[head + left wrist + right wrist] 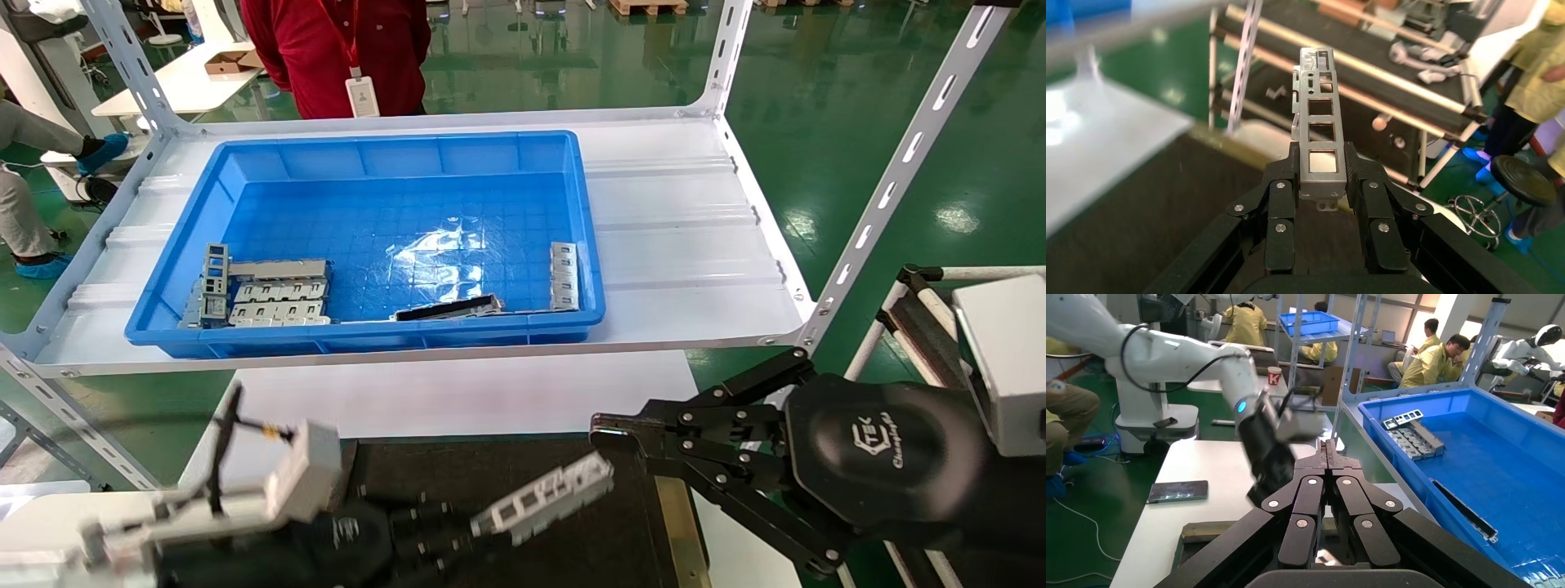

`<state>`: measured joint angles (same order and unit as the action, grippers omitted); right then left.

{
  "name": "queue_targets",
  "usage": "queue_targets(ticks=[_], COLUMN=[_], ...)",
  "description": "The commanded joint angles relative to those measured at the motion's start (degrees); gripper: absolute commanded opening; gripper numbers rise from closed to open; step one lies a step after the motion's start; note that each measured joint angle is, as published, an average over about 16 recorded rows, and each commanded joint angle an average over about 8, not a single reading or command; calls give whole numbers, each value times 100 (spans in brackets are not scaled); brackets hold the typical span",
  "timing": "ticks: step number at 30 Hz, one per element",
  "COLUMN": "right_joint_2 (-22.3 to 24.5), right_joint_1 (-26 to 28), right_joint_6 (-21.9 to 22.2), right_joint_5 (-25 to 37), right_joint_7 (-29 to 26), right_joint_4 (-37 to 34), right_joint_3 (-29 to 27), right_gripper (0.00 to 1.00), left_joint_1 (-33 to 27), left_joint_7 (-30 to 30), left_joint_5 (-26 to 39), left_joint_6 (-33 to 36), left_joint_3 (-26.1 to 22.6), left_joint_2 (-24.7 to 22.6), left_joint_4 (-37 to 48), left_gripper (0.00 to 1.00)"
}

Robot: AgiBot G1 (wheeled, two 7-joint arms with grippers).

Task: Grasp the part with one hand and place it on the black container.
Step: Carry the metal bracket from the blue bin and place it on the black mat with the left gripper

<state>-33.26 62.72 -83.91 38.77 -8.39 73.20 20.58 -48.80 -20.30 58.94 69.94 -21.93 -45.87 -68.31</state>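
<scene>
One gripper does the work: the left gripper (474, 527), at the near edge of the tabletop, is clamped on one end of the part (546, 496), which juts out tilted above the black container (621, 539) without touching it. Beside it, toward the near right corner, the right gripper (609, 433) hangs empty with its fingers pressed together. Judged from here, a clean placement means levelling the bar and lowering it flat onto bare tray before letting go; farther back, the blue bin (376, 155) on the shelf holds stacked grey plates (278, 298).
</scene>
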Motion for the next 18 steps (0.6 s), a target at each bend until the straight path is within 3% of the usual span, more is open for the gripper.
queue_targets(ticks=[1,9,18], right_joint_2=[0,0,1], right_joint_1=[0,0,0], right_joint_6=[0,0,1], right_joint_5=[0,-1,-1], right_joint_7=[0,0,1], right_joint_4=[0,0,0], right_joint_3=[0,1,2], right_gripper=[0,0,0], left_joint_1=[372,1498,1980], left_joint_7=[-188,-719,-1152], left_joint_5=[70,449,877], left_joint_6=[-343,-2033,-3716], left_joint_3=[-16,-60,-200], left_joint_2=[57,-238,-1059], left_joint_4=[-326,-864,-842], left_gripper=[0,0,0])
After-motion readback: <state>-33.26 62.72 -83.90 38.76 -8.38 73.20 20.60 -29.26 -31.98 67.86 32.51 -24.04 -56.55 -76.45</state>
